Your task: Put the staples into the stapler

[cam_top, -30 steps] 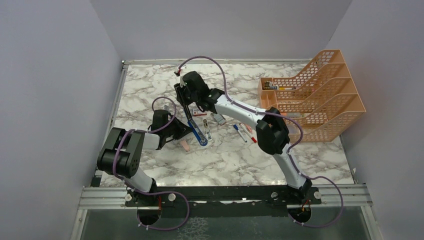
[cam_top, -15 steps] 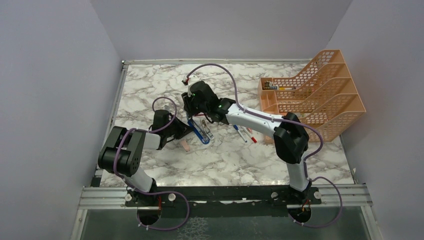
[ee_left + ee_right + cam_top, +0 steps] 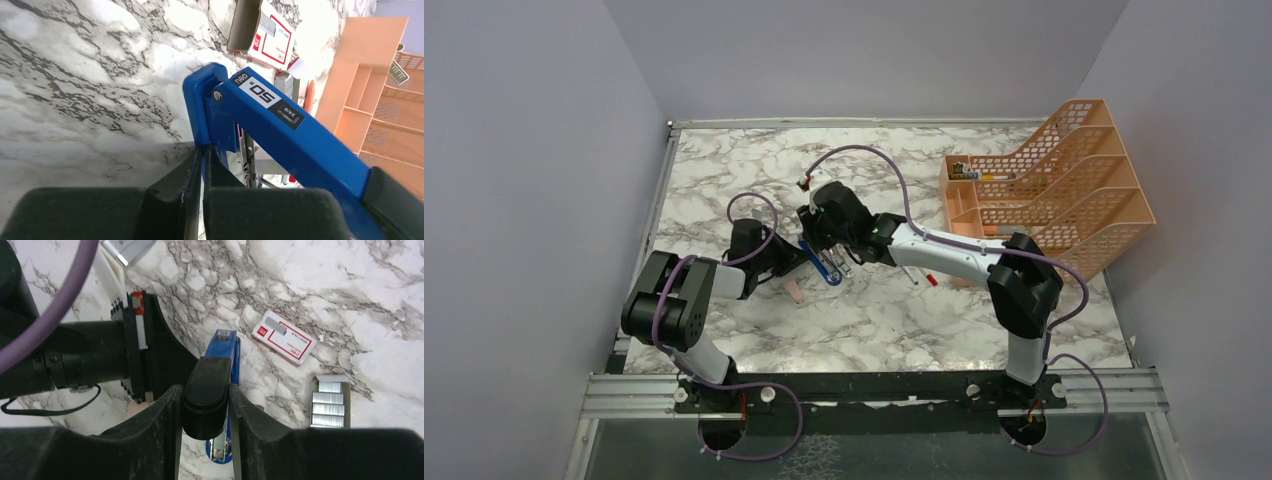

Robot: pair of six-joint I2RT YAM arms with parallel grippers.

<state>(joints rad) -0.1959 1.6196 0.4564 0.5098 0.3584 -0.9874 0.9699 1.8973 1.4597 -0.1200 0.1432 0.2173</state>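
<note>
The blue stapler [image 3: 825, 264] lies mid-table with its top arm lifted off the base. My left gripper [image 3: 795, 256] is shut on the thin blue rear edge of the stapler [image 3: 270, 120], just below the hinge. My right gripper [image 3: 205, 405] is shut on the black front end of the stapler's top arm [image 3: 206, 390], above the blue base [image 3: 223, 347]. The red-and-white staple sleeve [image 3: 284, 342] lies beside it, and the grey tray of staple strips [image 3: 329, 402] lies further right. The sleeve also shows in the left wrist view [image 3: 270, 37].
A pink eraser [image 3: 795, 292] lies just in front of the stapler. Red- and blue-capped pens [image 3: 919, 272] lie to the right under my right arm. An orange stacked file tray [image 3: 1054, 190] stands at the back right.
My right gripper has moved toward the front, bringing the stapler's top arm with it. My left gripper has kept its hold at the rear.
</note>
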